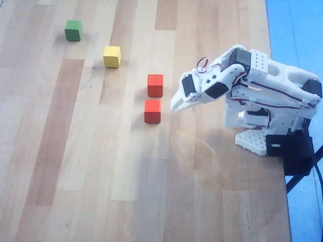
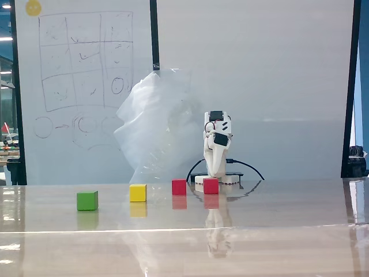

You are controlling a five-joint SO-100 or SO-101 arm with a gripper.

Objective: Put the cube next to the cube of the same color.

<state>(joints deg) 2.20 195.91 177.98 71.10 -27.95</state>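
On the table (image 1: pixel 75 166), overhead view: two red cubes sit close together, one (image 1: pixel 155 85) directly above the other (image 1: pixel 152 111) in the picture, with a narrow gap between them, not touching. So the matching-colour pair is already side by side. Judgement: placement looks done, unless the job includes more cubes than are shown.

Gripper (image 1: pixel 175 103) sits just right of the red pair in the overhead view, empty, clear of both cubes. Nothing is between the fingers. They look drawn nearly together, but the white-on-white contrast is poor, so whether there is a gap between them cannot be told for certain. Arm (image 1: pixel 252 85) is folded back over its base (image 1: pixel 252 141) at the right edge of the table.

Fixed view confirms it from the front: red cube (image 2: pixel 179 186) and red cube (image 2: pixel 211 185) are just apart, with the arm (image 2: pixel 217 144) upright behind the right one.

Count:
- red cubes: 2
- yellow cube (image 1: pixel 112 56): 1
- green cube (image 1: pixel 73 30): 1
- arms: 1

Yellow and green have no same-colour partner in view, so no further pairing is possible with what's on the table. Yellow is near the red pair, up-left in the overhead view; green is further up-left, well apart.

What's left, as a judgement: nothing, beyond possibly parking the arm.
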